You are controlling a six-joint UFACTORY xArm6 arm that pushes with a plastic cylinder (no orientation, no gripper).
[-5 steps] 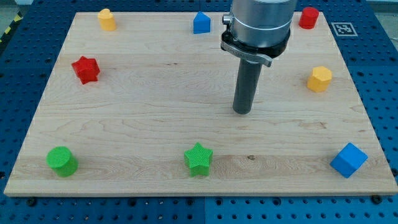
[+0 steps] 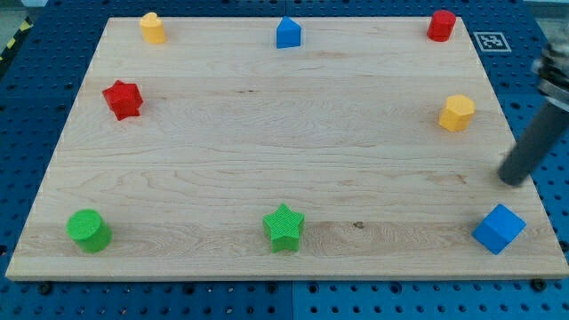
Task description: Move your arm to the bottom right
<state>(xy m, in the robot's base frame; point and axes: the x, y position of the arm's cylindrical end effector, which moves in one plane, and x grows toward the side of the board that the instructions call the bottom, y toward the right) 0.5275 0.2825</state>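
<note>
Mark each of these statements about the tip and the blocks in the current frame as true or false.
1. My tip sits near the board's right edge, above the blue cube. True.
2. My tip touches the yellow block. False: it lies apart, lower and further right.
3. The green star lies along the view's bottom, right of the green cylinder. True.
4. The red star sits at the view's top right. False: it is on the left; the red cylinder holds that corner.

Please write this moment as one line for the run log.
task: arm to bottom right | my tip: near board's right edge, above blue cube, below yellow block | contact: none | motion blur
</note>
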